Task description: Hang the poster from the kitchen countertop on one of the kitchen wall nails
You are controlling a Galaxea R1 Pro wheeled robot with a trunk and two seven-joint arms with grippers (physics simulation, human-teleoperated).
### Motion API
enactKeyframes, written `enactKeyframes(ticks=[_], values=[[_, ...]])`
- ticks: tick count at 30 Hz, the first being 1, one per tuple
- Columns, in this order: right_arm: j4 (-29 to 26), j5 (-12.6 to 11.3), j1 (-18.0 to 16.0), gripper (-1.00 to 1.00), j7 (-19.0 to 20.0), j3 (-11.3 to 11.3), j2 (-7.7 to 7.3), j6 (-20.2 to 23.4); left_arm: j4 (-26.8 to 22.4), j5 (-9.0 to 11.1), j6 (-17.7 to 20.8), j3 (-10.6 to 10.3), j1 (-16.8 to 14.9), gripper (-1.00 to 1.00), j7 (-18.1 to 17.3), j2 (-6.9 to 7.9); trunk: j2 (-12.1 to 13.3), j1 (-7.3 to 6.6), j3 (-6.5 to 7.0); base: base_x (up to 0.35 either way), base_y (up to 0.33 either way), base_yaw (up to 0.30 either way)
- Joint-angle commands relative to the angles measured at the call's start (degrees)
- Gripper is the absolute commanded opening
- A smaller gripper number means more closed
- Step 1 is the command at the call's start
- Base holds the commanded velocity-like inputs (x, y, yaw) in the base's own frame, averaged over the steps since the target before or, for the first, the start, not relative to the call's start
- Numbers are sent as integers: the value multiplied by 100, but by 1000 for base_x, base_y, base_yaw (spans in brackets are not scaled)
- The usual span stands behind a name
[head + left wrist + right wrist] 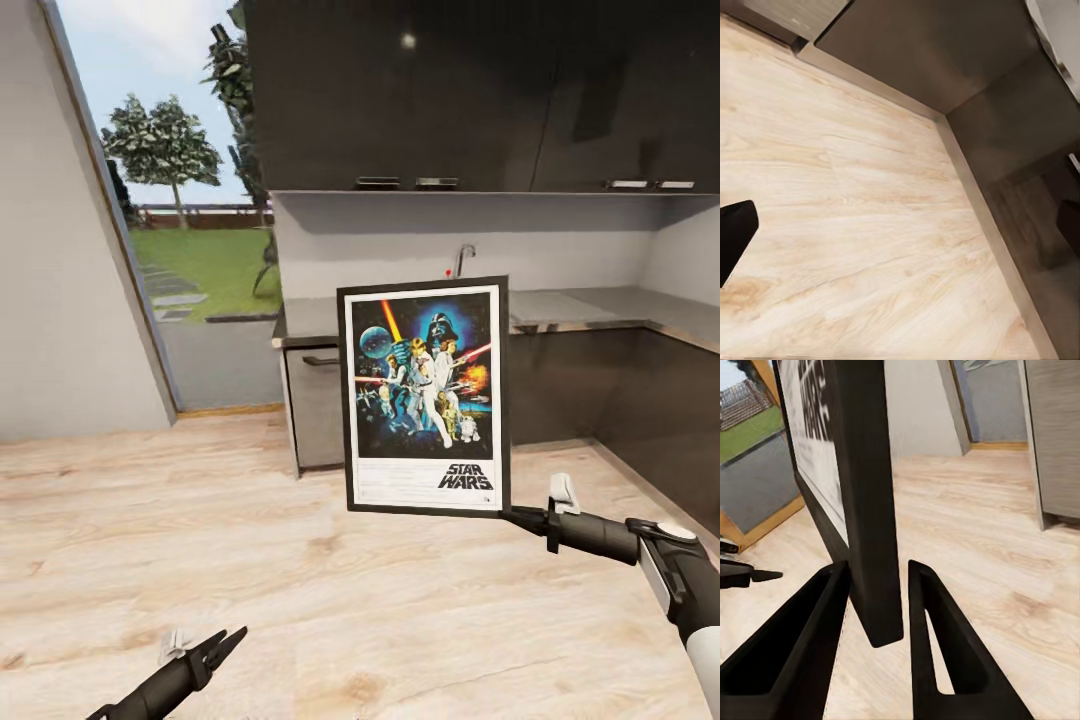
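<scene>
The poster (425, 395) is held upright in mid-air over the wood floor, its Star Wars artwork facing me. My right gripper (512, 515) is shut on its lower right corner. The right wrist view shows that corner of the poster (866, 495) edge-on, squeezed between the two dark fingers (810, 637). Behind it runs the light grey kitchen countertop (585, 308), with a tap over dark cabinets. My left gripper (220, 645) hangs low at the front left above the floor, with its fingers spread open and nothing in them. No wall nail can be made out.
Dark upper cabinets (480, 90) hang over the counter. The counter turns a corner along the right wall (690, 320). A large window (185, 190) at the left looks onto a lawn and trees. Light wood floor (250, 560) stretches between me and the cabinets.
</scene>
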Motion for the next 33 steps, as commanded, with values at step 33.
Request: enactKeyframes(ticks=[33], values=[[5,0,-2,-100,13,-15,-1,69,12,62,-13,-49,-6,100,6,1,799,-441,353,-5,3,186]])
